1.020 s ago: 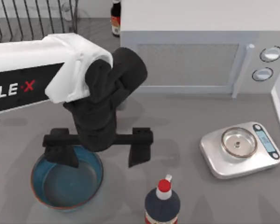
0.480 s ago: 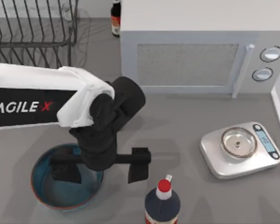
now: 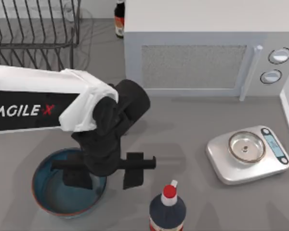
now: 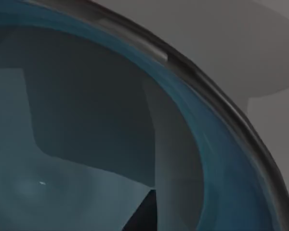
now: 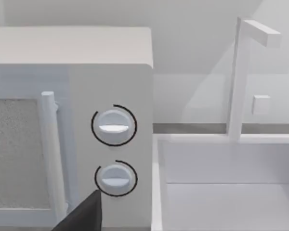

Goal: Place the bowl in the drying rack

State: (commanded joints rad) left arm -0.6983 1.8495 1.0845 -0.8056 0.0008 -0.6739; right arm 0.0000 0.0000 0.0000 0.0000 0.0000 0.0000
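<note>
The blue bowl [image 3: 58, 195] with a reddish-brown rim sits near the table's front left. My left gripper [image 3: 106, 174] is lowered over the bowl's right rim and is open. One finger [image 3: 77, 177] is inside the bowl and the other finger [image 3: 134, 172] hangs outside the wall; neither touches it. The left wrist view shows the bowl's [image 4: 86, 144] greyish inside and curved blue wall up close. The dark wire drying rack [image 3: 33, 29] stands at the back left. A dark fingertip [image 5: 82, 216] of my right gripper shows in the right wrist view, facing the microwave's knobs.
A white microwave [image 3: 202, 57] fills the back centre and right. A steel kitchen scale [image 3: 248, 154] lies at the right. A dark bottle with a red cap [image 3: 167, 207] stands close to the bowl's right, and another bottle [image 3: 119, 19] stands at the back beside the rack.
The left arm came down onto the bowl. Over the last half second its fingers have drawn closer together around the bowl's right rim.
</note>
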